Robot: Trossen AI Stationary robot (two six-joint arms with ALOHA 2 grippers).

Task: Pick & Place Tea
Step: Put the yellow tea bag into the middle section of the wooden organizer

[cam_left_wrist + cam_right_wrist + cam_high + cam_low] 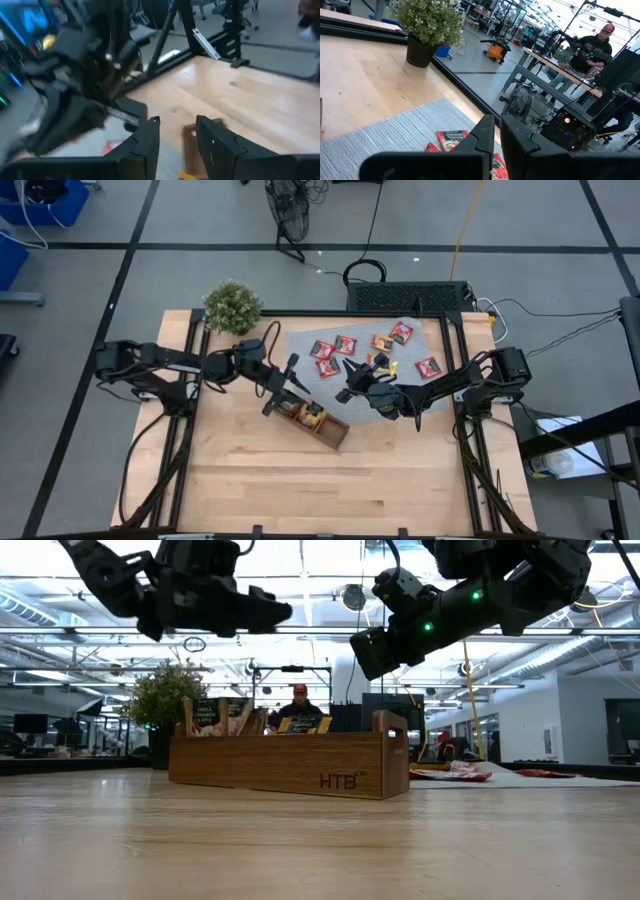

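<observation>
Several red and orange tea sachets [345, 344] lie flat on a grey mat [425, 340] at the table's far side; three red ones [451, 139] show in the right wrist view. More sachets [312, 413] stand in the brown wooden tray [325, 423]. My left gripper [284, 387] hovers open over the tray's far-left end [192, 145], holding nothing. My right gripper [349, 383] hangs shut above the mat's near edge, beside the sachets, with nothing visible between its fingers [487, 131]. In the low view both grippers [280, 610] [365, 652] are raised above the tray [290, 762].
A potted plant [232, 306] stands at the table's far-left corner. The tray lies slantwise mid-table. Bare wood [250, 480] spreads toward the near edge. Black frame rails [196, 430] run along the table's sides. A person in a red cap [600, 42] sits beyond the table.
</observation>
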